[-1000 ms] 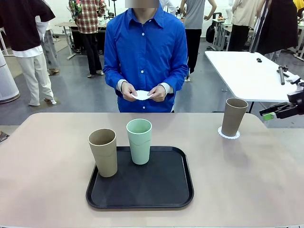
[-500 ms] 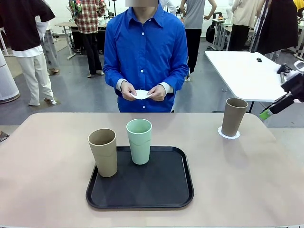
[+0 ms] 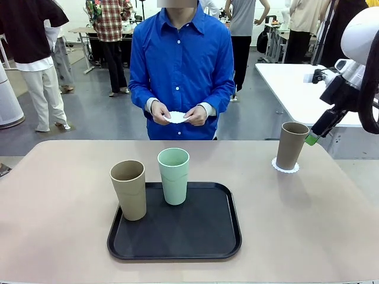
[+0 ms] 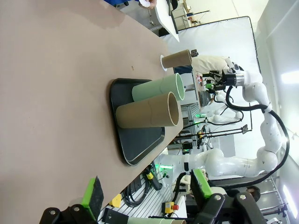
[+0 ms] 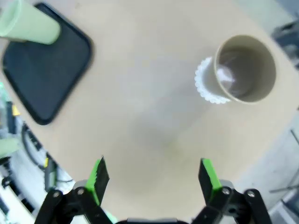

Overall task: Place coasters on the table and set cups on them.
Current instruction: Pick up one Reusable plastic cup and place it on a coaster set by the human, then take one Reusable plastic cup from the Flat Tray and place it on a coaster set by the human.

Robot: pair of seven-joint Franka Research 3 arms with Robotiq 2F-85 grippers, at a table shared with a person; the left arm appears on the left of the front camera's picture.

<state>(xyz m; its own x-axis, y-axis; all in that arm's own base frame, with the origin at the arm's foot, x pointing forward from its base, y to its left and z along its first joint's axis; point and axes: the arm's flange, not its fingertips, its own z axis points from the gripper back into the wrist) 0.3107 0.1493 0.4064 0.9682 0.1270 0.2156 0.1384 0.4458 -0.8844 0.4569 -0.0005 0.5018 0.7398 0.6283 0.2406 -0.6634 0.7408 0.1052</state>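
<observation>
Resting on doily [image 3: 285, 167]: brown cup [image 3: 293, 145] | tray [image 3: 201, 231]: green cup [image 3: 174, 176], second brown cup [image 3: 129, 189], waiting | person [image 3: 180, 71]: next doily [image 3: 176, 118] ready | left hand [image 4: 145, 186], right hand [image 5: 153, 175]: apart, empty

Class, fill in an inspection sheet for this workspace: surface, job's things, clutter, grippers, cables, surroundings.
Surface: beige table, no spills seen.
Job's things: tan cup stands on a coaster at the right; second tan cup and mint cup stand on the black tray; person's hands hold another coaster.
Clutter: nothing seen.
Grippers: left gripper open, holding nothing; right gripper open above the table, holding nothing.
Cables: black cable loops along the right arm.
Surroundings: white table, people behind.
</observation>
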